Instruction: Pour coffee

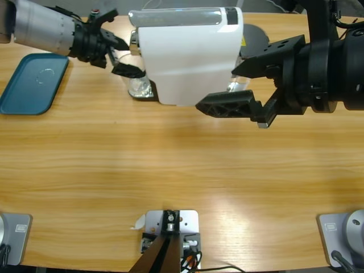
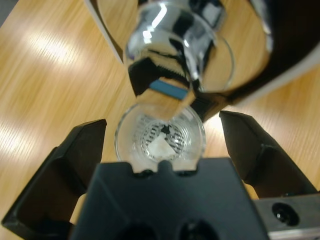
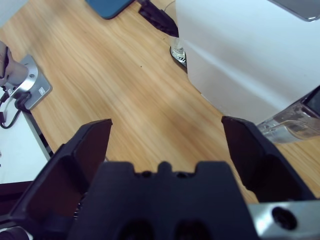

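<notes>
Early stage: glass cup (image 2: 160, 140) under coffee machine (image 1: 187, 54) spout looks empty; left gripper (image 2: 162, 145) spread round it, right gripper (image 3: 167, 145) spread, idle; pouring still to do

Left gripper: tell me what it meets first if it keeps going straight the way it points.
Most likely the clear glass cup, centred between the open left gripper fingers under the white coffee machine spout; depth is unclear.

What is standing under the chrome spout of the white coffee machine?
A clear glass cup stands under the chrome spout, between the open left gripper jaws. The cup looks empty; no coffee shows.
</notes>
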Controlling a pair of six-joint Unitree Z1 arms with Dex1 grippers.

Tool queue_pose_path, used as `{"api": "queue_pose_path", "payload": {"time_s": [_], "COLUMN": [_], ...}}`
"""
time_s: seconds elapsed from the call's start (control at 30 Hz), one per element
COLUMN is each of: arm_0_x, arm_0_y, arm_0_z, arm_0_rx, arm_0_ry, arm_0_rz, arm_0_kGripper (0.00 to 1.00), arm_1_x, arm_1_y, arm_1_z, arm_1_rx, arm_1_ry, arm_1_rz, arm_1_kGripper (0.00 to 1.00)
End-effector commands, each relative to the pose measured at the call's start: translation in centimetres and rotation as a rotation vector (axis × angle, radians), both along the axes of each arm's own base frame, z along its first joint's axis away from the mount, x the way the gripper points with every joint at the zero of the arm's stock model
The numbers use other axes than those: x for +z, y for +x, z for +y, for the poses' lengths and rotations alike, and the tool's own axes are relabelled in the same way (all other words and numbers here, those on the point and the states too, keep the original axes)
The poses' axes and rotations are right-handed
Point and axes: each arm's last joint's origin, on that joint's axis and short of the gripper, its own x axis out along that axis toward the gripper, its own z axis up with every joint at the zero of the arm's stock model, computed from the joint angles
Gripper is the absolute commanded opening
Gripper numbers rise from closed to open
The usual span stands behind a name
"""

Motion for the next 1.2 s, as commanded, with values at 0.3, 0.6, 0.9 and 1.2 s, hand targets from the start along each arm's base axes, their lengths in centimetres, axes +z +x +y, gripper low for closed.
{"api": "queue_pose_path", "payload": {"time_s": [0.3,0.6,0.9,1.2], "arm_0_x": [5.7,7.4,5.1,4.7], "arm_0_y": [-6.4,-16.0,-19.9,-20.0], "arm_0_z": [5.1,7.7,10.0,10.0], "arm_0_rx": [0.211,0.16,0.24,0.249], "arm_0_ry": [-0.06,0.127,0.087,0.078], "arm_0_rz": [0.012,0.128,0.192,0.193], "arm_0_kGripper": [0.991,0.999,1.0,1.0], "arm_1_x": [-0.5,6.5,7.4,7.1], "arm_1_y": [0.6,7.8,14.6,15.8], "arm_1_z": [0.1,-2.3,1.4,1.7], "arm_1_rx": [-0.019,-0.335,-0.345,-0.272], "arm_1_ry": [-0.046,-0.186,-0.272,-0.301], "arm_1_rz": [0.006,0.041,0.109,0.113], "arm_1_kGripper": [1.0,1.0,0.376,0.0]}}
